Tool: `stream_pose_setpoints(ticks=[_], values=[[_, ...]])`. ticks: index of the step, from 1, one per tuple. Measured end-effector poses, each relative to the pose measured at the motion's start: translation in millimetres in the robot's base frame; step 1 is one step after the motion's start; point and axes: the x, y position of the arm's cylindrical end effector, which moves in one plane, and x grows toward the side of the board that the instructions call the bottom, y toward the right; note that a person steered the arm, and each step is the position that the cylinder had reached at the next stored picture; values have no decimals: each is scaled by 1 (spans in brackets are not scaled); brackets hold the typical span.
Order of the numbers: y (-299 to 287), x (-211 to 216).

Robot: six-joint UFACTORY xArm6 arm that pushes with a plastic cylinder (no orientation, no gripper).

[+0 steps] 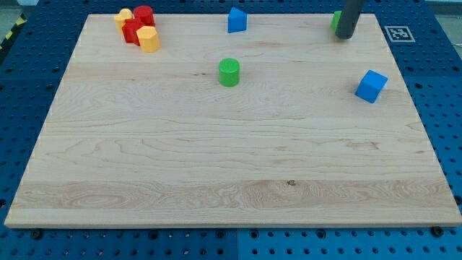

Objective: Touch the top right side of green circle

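Green circle (pixel 229 72): upper middle of the tabletop (pixel 216 166).
My tip (pixel 345 36): upper right, well apart from it, beside a green block (pixel 336 20).
Fingers: none, only a rod.

Wooden board (pixel 231 166) is seen w/ green cylinder (pixel 229 72) upper centre, blue blocks at top edge (pixel 237 20) & right edge (pixel 371 86), red/yellow cluster (pixel 138 27) top-left corner, green block (pixel 336 20) top-right, mostly hidden.

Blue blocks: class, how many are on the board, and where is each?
2. One blue block sits near the view's top centre; the other blue block lies at the view's right. None seems hidden.
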Motion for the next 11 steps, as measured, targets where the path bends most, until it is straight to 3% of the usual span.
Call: stream_pose_setpoints(ticks=[2,4,7,11], values=[[-6,10],[-95,60],[-223,98],[-224,96]])
